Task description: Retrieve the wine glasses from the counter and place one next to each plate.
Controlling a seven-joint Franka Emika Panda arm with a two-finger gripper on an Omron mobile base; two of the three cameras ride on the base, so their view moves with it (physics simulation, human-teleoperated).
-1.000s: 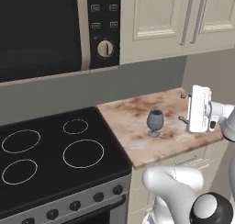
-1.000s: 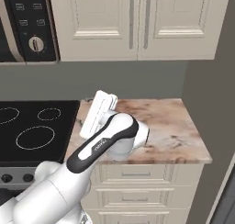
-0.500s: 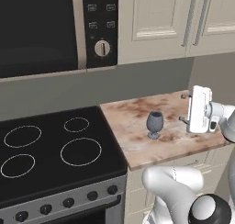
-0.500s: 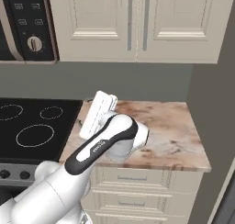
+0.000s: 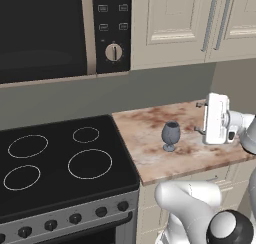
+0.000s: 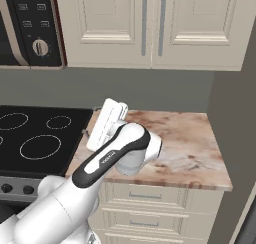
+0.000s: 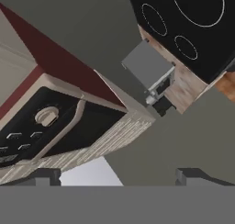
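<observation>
One blue-grey wine glass (image 5: 170, 135) stands upright on the beige marble counter (image 5: 145, 153), near the stovetop side. My gripper (image 5: 200, 118) hovers just to its right at about bowl height. Its fingers point toward the glass, open, with nothing between them and a small gap to the glass. In the right base view my arm covers the glass, and the gripper (image 6: 90, 121) sits over the counter (image 6: 190, 143) near its left end. The hand view is rolled, with both fingertips (image 7: 46, 176) wide apart. The plates are out of view.
A black glass stovetop (image 5: 60, 163) adjoins the counter on the left, under a microwave (image 5: 50, 33). Cream wall cabinets (image 6: 150, 23) hang above. A dark grey wall panel (image 6: 235, 113) closes the counter's right end.
The whole picture has drifted slightly, so the camera has moved a little. The gripper stays open beside the wine glass, which has not moved on the counter.
</observation>
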